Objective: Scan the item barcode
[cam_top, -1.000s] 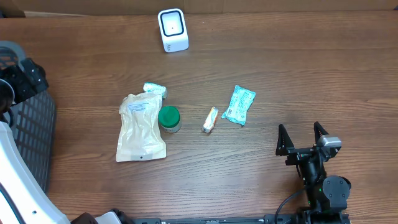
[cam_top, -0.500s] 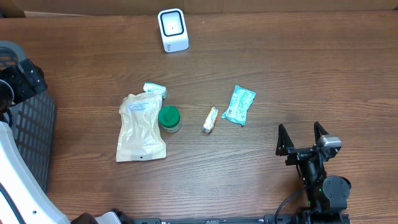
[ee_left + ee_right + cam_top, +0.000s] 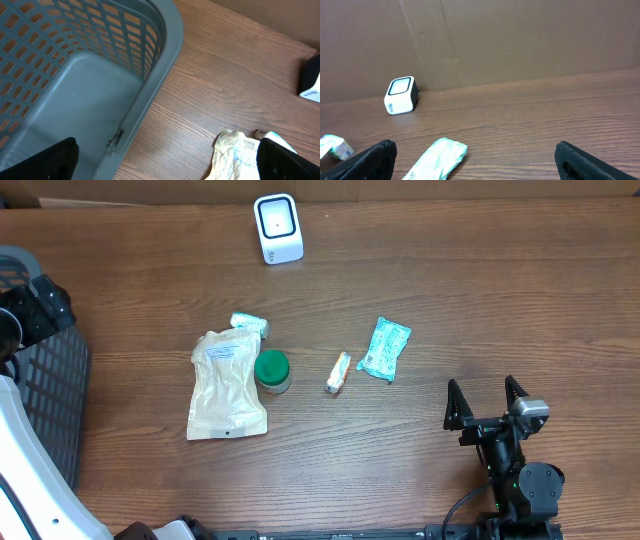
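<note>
Near the far edge of the counter [image 3: 480, 270], standing upright: a white barcode scanner [image 3: 277, 227]. Around the middle, five items. A beige pouch [image 3: 227, 384] lying flat; just beside its right edge, a green-lidded jar [image 3: 272, 370]; by its upper corner, a small white-green packet [image 3: 249, 324]. Further right, a small yellow bar [image 3: 339, 372], then a teal packet [image 3: 385, 348]. None of them gripped. At the left edge, a grey basket [image 3: 45, 395]. Right pincer [image 3: 482, 387] spread wide, low on the right side, well apart from the teal packet, pinching nothing. Left pincer [image 3: 167, 162] also spread wide, above the basket rim, empty.
</note>
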Robot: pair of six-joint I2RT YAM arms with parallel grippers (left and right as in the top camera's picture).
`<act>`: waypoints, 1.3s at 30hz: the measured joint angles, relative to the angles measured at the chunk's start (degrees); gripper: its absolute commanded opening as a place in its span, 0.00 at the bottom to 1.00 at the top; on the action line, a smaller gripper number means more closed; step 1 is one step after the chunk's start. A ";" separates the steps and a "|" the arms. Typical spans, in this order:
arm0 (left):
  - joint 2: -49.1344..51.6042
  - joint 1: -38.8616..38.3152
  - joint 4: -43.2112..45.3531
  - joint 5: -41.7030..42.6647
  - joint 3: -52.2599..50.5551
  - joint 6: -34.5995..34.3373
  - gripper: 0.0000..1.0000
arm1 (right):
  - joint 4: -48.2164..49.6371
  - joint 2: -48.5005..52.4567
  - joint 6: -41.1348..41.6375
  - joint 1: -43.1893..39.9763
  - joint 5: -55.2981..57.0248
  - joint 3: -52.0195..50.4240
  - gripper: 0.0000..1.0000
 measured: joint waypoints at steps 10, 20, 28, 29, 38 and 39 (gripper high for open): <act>0.00 0.00 0.00 -0.04 0.00 0.02 1.00 | -0.20 5.31 4.90 -0.02 -6.36 1.60 1.00; 0.00 0.00 -0.13 -0.22 0.00 0.17 1.00 | -14.08 34.51 5.57 0.00 -14.21 28.13 1.00; 0.00 0.00 -0.15 -0.24 0.00 0.17 1.00 | -36.30 64.57 0.22 0.00 -20.55 59.89 1.00; 0.00 0.00 -0.15 -0.22 0.00 0.17 1.00 | -37.05 68.26 -0.13 0.02 -21.07 63.30 1.00; 0.00 0.00 -0.15 -0.39 0.00 0.17 1.00 | -27.52 87.17 0.92 0.79 -30.97 73.20 1.00; 0.00 0.00 -0.11 -0.39 0.00 0.17 0.99 | -27.47 88.61 1.42 1.18 -30.84 73.24 1.00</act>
